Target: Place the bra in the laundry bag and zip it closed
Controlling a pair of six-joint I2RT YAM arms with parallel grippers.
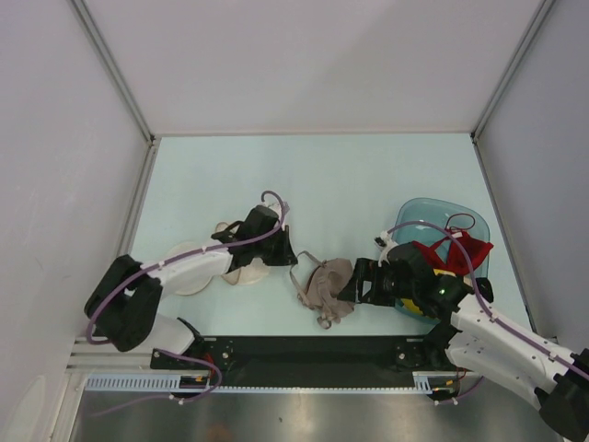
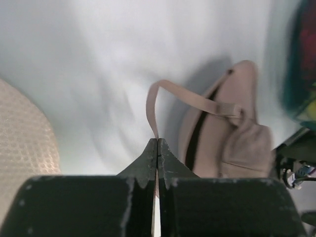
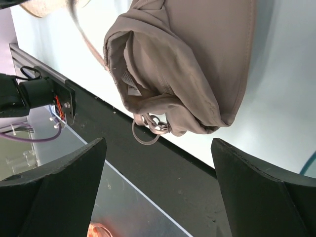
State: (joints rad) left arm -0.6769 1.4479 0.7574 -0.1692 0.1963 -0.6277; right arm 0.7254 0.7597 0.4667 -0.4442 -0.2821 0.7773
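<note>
- Laundry bag (image 1: 195, 276): cream-white mesh, lying flat on the pale counter (image 1: 368, 175), behind and to the left of the left end effector and partly under that arm. In the left wrist view its mesh face (image 2: 24, 143) fills the lower left corner.
- Left end effector (image 2: 157, 144): jaws pressed together, pinching a thin strap (image 2: 163, 91) of the bra. The strap loops up from the fingertips and runs right to the cups.
- Bra (image 1: 327, 290): taupe, bunched on the counter near its front edge, between the two end effectors. It lies ahead and to the right of the left one and just to the left of the right one. In the right wrist view its folded cups (image 3: 187, 64) and metal strap rings (image 3: 148, 129) lie beyond the fingers.
- Right end effector (image 1: 359, 281): jaws spread wide, holding nothing, just beside the bra's right edge.
- Teal basket (image 1: 433, 210): translucent, behind the right end effector, with a red bra (image 1: 456, 250) draped over its rim.
</note>
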